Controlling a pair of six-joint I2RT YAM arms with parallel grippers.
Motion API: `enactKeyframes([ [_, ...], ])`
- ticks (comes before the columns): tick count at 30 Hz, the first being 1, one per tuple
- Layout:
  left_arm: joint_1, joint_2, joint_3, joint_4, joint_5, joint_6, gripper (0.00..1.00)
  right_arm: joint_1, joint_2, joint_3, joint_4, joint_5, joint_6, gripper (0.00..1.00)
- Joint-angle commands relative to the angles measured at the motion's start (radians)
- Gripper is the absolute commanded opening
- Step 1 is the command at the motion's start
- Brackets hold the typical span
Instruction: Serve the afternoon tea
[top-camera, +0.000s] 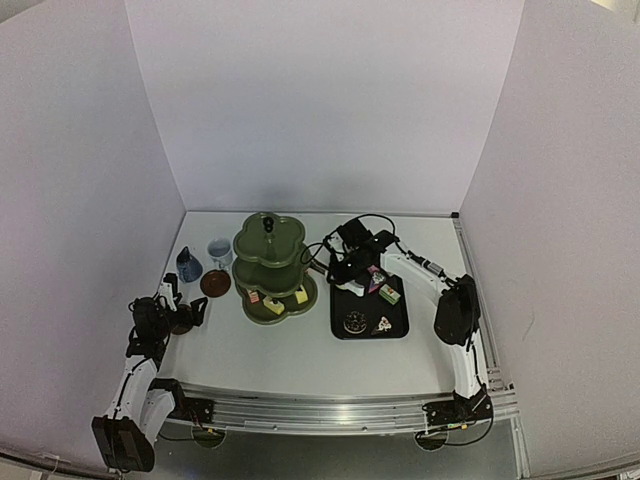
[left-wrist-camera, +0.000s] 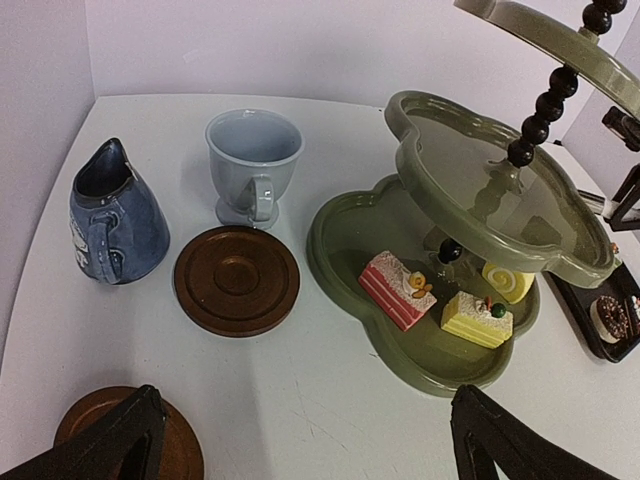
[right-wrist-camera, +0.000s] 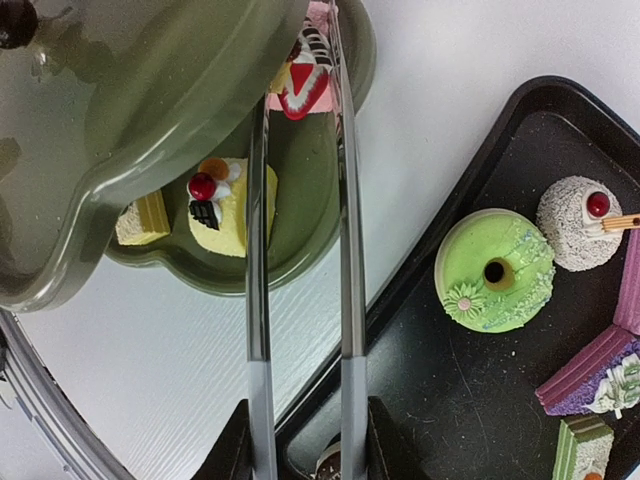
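Right wrist view: the right gripper (right-wrist-camera: 305, 455) is clamped on the tongs (right-wrist-camera: 346, 250). Their blades reach ahead to a pink cake (right-wrist-camera: 300, 85) on the lowest tier of the stand (right-wrist-camera: 300, 215); whether the tips pinch it, I can't tell. Loading cakes is the step, I'd say. Next call: release cleanly, draw clear of the overhanging tier, then go for the green ring cake (right-wrist-camera: 495, 270) on the tray (right-wrist-camera: 430, 400) beside the tongs. The left gripper (left-wrist-camera: 300, 455) hangs spread wide, a saucer (left-wrist-camera: 237, 280) just ahead.

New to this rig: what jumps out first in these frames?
The olive three-tier stand mid-table, with a few small cakes on its bottom tier only. Right of it, the black tray holds more, including a green ring cake, while the right gripper grips tongs reaching under the stand's middle tier.
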Motion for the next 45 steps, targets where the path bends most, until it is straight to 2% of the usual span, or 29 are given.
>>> enactKeyframes([
  [1, 0.005, -0.009, -0.003, 0.046, 0.012, 0.020, 1.00, 0.007, 0.002, 0.003, 0.072, -0.042, 0.037, 0.03],
  [13, 0.006, -0.012, -0.003, 0.048, 0.012, 0.020, 1.00, 0.035, 0.067, 0.025, 0.084, -0.036, 0.062, 0.12],
  [15, 0.006, -0.013, -0.003, 0.048, 0.012, 0.020, 1.00, 0.038, 0.067, 0.023, 0.084, -0.034, 0.064, 0.15],
  [20, 0.006, -0.014, -0.004, 0.050, 0.014, 0.020, 1.00, 0.039, 0.064, 0.026, 0.087, -0.029, 0.073, 0.32],
  [22, 0.006, -0.012, -0.005, 0.050, 0.015, 0.020, 1.00, 0.040, 0.064, 0.034, 0.086, -0.031, 0.079, 0.35],
  [30, 0.006, -0.010, -0.005, 0.050, 0.020, 0.020, 1.00, 0.039, 0.052, 0.050, 0.087, -0.034, 0.095, 0.40],
  [45, 0.006, -0.001, -0.006, 0.053, 0.033, 0.020, 1.00, 0.039, -0.008, 0.021, 0.088, -0.024, 0.105, 0.41],
])
